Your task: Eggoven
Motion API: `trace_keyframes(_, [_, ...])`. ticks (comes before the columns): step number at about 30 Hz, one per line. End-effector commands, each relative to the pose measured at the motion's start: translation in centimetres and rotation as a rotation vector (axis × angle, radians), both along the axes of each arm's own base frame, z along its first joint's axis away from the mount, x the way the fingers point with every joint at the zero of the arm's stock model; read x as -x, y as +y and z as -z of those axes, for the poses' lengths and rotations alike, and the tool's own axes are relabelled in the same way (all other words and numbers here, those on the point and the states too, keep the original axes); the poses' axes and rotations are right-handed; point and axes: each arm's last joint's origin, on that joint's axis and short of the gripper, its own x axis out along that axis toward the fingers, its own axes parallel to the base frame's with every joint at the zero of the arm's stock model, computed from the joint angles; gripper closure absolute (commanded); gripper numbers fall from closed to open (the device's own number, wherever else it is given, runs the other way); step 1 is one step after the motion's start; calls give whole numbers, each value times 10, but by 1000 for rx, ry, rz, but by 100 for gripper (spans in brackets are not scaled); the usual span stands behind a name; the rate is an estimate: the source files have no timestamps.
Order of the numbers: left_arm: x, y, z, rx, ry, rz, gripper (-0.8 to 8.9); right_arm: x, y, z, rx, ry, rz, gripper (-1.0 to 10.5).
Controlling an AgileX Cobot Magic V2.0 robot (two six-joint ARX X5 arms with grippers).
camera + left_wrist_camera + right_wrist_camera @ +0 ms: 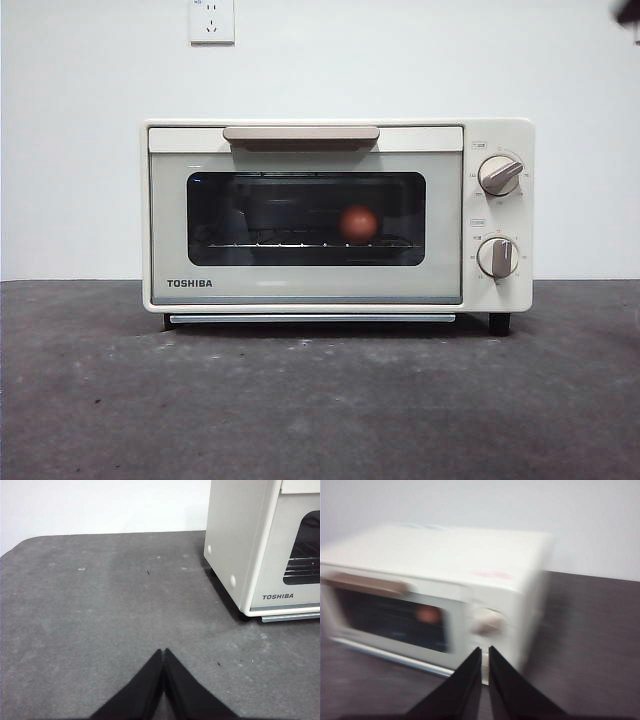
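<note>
**Egg Inside, Door Shut**

While seated on the wire rack behind the dark glass, at about three o'clock from the window's centre in the front view: one reddish-brown egg point(359, 223), round and smooth, roughly the size of a knob. Seen again in the right wrist view as a blurred orange spot point(427, 614) behind the glass.

Around it, one cream TOSHIBA toaster oven point(300, 290), door closed, standing on the dark grey table point(300, 410). One beige handle point(301, 135) across the door at twelve o'clock from the egg. Two round knobs at three o'clock from the window, stacked: upper knob point(500, 175) with its pointer tilted up toward two o'clock, lower knob point(498, 257) with its pointer upright at twelve. One black foot point(499, 323) visible under the knob side.

Farther out, one white wall socket point(212, 20) at eleven o'clock above the oven.

One left gripper point(163, 652), low over bare table, well apart from the oven's side wall point(227, 540), jaws pressed together tip to tip, holding nothing. One right gripper point(485, 651), raised in front of the knob end of the oven, picture blurred, jaws nearly together with only a thin slit between, nothing held. One black tip point(628, 12) at the front view's top right corner.
</note>
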Motion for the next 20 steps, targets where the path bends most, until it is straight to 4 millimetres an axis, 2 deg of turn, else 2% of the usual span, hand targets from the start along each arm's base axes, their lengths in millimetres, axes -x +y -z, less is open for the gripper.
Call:
trace_keyframes(1, [-1, 0, 10, 4, 31, -6, 806, 3, -12, 10, 56, -62, 81, 941])
trace_keyframes(6, [-1, 0, 10, 4, 31, -6, 806, 10, -29, 44, 41, -140, 238, 941])
trace_keyframes(11, [-1, 0, 10, 4, 31, -6, 806, 14, -37, 76, 32, -161, 319, 941])
trace_keyframes(17, [-1, 0, 10, 4, 31, -6, 806, 15, -38, 97, 23, -147, 329, 941])
trace_keyframes(20, [-1, 0, 10, 4, 32, -6, 806, 15, -38, 106, 27, -87, 329, 941])
